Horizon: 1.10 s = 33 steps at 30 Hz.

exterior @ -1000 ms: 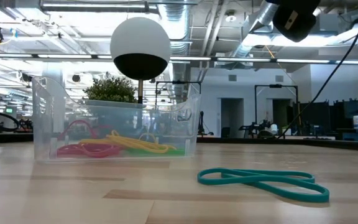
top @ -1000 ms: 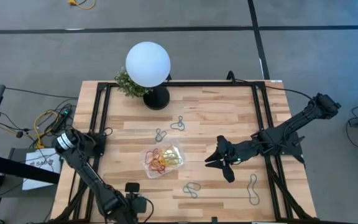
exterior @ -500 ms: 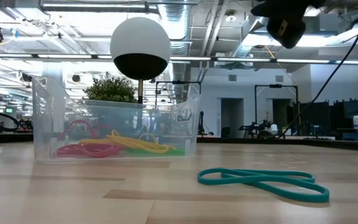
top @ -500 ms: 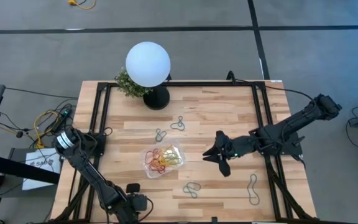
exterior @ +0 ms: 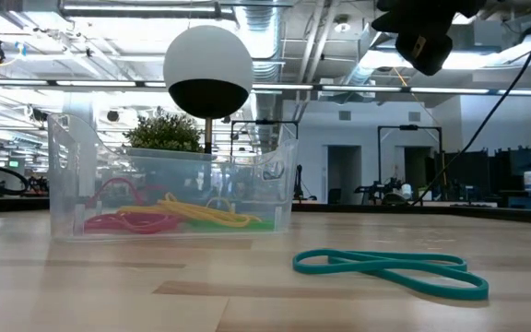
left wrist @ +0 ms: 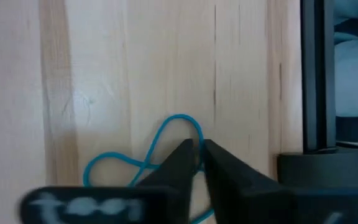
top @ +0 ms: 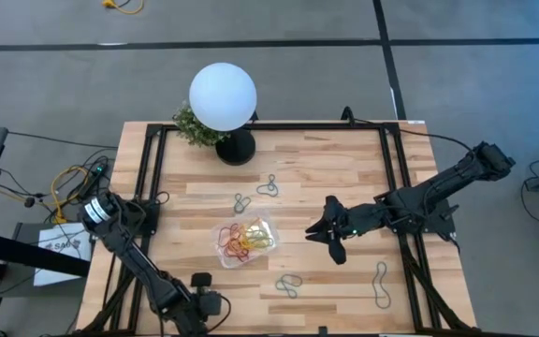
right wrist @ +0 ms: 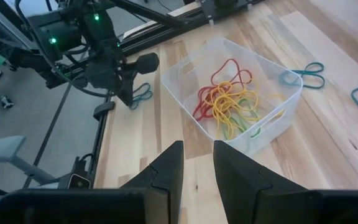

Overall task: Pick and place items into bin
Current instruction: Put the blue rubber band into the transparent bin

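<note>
The bin (top: 244, 241) is a clear tray at the table's middle, with red, yellow and green loops (right wrist: 229, 99) lying in it. My left gripper (left wrist: 197, 148) is down at the table's near left edge (top: 199, 298), shut on a blue figure-eight loop (left wrist: 166, 134). My right gripper (top: 330, 239) hovers to the right of the bin. Its fingers (right wrist: 197, 158) are apart with nothing between them. More loops lie flat on the wood: grey ones (top: 268, 186) (top: 241, 202) beyond the bin, a teal one (exterior: 390, 272) in front of it. My left gripper has the strand of the blue loop's end lobe (left wrist: 199, 132) between its two fingertips. The fingers point down at it from above. The rest of the loop lies flat on the table beside the fingers.
A white globe lamp (top: 223, 96) and a small plant (top: 195, 126) stand at the far left. A black frame rail (left wrist: 316, 74) runs along the table's edge close to my left gripper. A grey loop (top: 380, 284) lies at the near right.
My right gripper has shifted a little toward the bin and has tipped slightly, staying above the table. The bin and the loops on the table have kept still.
</note>
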Tool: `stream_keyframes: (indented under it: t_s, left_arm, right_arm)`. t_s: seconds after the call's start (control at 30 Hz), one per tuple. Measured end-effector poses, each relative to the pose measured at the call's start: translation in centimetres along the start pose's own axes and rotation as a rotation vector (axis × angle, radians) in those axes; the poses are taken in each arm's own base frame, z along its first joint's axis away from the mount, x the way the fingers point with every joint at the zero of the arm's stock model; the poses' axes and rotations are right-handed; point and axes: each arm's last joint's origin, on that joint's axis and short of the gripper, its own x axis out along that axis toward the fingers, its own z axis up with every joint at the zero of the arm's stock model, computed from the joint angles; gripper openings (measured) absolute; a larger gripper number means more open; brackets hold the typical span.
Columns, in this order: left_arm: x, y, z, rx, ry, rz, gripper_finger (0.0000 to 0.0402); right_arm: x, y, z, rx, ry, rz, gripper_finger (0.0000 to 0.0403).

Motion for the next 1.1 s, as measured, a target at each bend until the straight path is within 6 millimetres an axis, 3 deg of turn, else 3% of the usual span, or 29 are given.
stream_keyframes:
  t_s: [0.23, 0.37, 0.57, 0.87, 1.0, 1.1]
  left_arm:
    - [-0.5, -0.3, 0.8, -0.002, 0.034, -0.026, 0.0002]
    - [-1.9, -0.2, 1.6, 0.020, 0.154, 0.049, 0.0001]
    - [-7.0, 0.1, 3.9, 0.162, 0.256, 0.259, 0.0000]
    - [-16.8, 0.6, 9.4, 0.417, 0.058, 0.511, 0.0000]
    - [-19.7, 1.8, 11.7, 0.493, -0.069, 0.542, 0.0000]
    - [-20.7, 3.4, 13.3, 0.483, -0.111, 0.531, 0.0000]
  right_arm:
    - [0.0, 0.0, 0.0, 0.000, 0.000, 0.000, 0.0082]
    - [0.0, 0.0, 0.0, 0.000, -0.001, 0.001, 0.0082]
    - [0.0, 0.0, 0.0, 0.000, -0.001, 0.001, 0.0082]
    - [0.0, 0.0, 0.0, 0.000, -0.001, 0.001, 0.0082]
    - [0.0, 0.0, 0.0, 0.000, -0.001, 0.001, 0.0082]
    - [0.0, 0.0, 0.0, 0.000, -0.001, 0.001, 0.0082]
